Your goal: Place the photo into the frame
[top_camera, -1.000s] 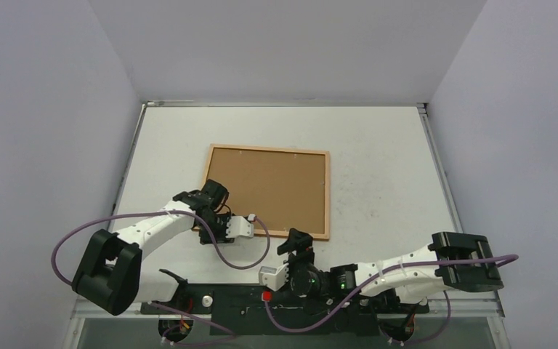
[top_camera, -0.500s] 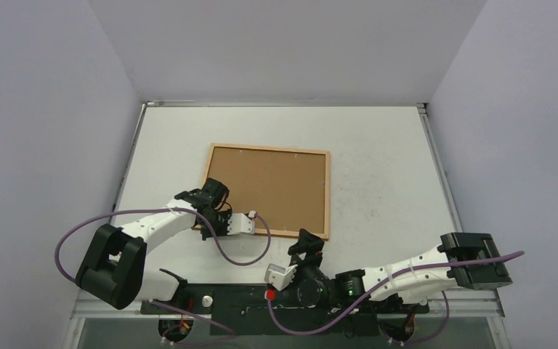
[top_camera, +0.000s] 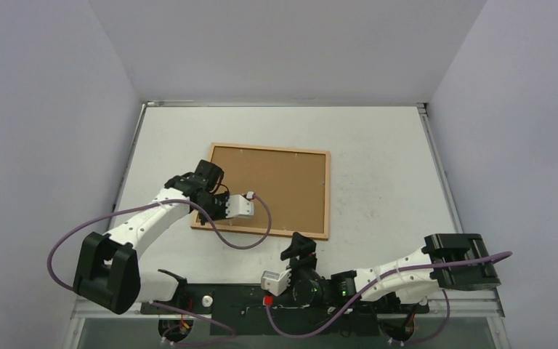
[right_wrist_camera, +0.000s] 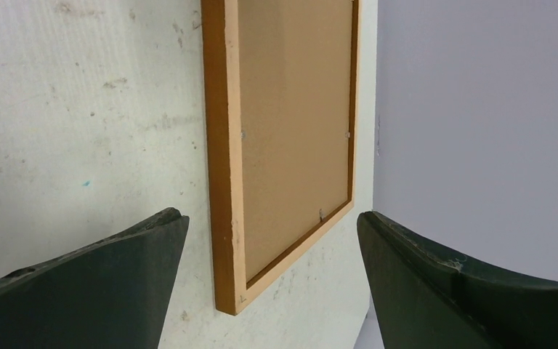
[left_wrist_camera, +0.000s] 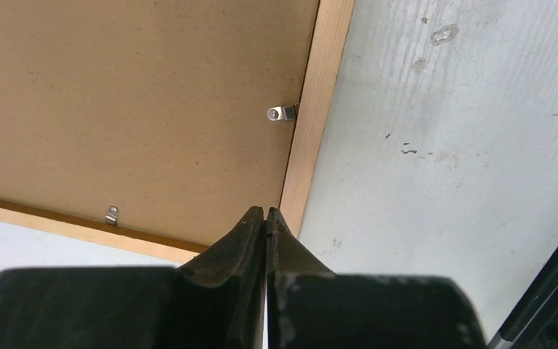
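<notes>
The frame [top_camera: 269, 149] lies face down in the middle of the table, with a brown fibreboard backing [top_camera: 280, 189] filling it. The photo is not in view. My left gripper [top_camera: 205, 216] is shut and empty, with its tips over the backing just inside the frame's near left corner. In the left wrist view [left_wrist_camera: 265, 212] the tips sit beside the wooden border [left_wrist_camera: 312, 131]. My right gripper [top_camera: 299, 247] is open and empty, low near the table's front edge. It faces the frame's near right corner [right_wrist_camera: 221, 182] from a short distance [right_wrist_camera: 272, 225].
Small metal clips [left_wrist_camera: 282, 113] on the border's inner edge lie over the backing; another clip [left_wrist_camera: 112, 214] shows on the adjoining side. Grey walls close the table on three sides. The arms' black base bar [top_camera: 261, 298] runs along the near edge.
My left gripper has moved away from the near edge, along the frame's left side, and has closed. My right gripper swung slightly right, then back, and stays open. The frame has not moved.
</notes>
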